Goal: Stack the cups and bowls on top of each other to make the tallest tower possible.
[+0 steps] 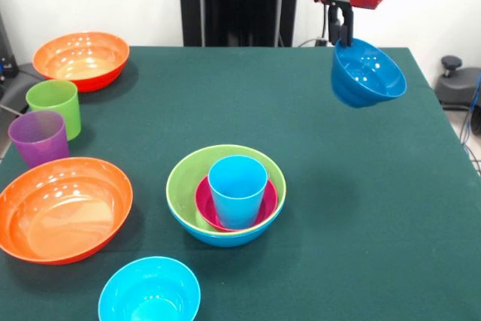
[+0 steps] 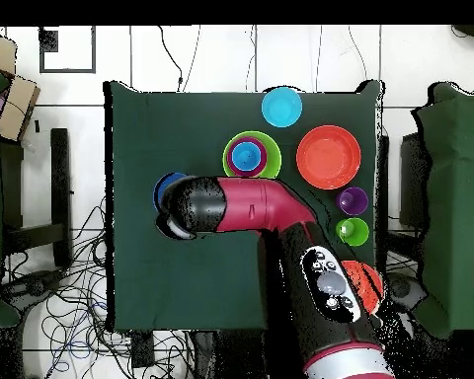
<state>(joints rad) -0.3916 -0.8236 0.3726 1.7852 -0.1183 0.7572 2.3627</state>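
Note:
My gripper [image 1: 343,34] hangs at the upper right, shut on the rim of a small dark blue bowl [image 1: 367,75], which is tilted in the air well above the table. In the overhead view the arm hides all but an edge of this bowl [image 2: 164,189]. The tower [image 1: 225,195] stands mid-table: a large blue bowl holds a lime green bowl, a magenta small bowl and an upright light blue cup [image 1: 237,189]. Left of it stand a lime green cup [image 1: 54,105] and a purple cup [image 1: 39,136]. A cyan small bowl [image 1: 149,291] sits at the front edge.
Two large orange bowls lie on the left, one at the far corner [image 1: 81,59] and one near the front [image 1: 62,208]. The green table [image 1: 361,208] ends close to the right of the held bowl. The arm [image 2: 271,209] crosses the table in the overhead view.

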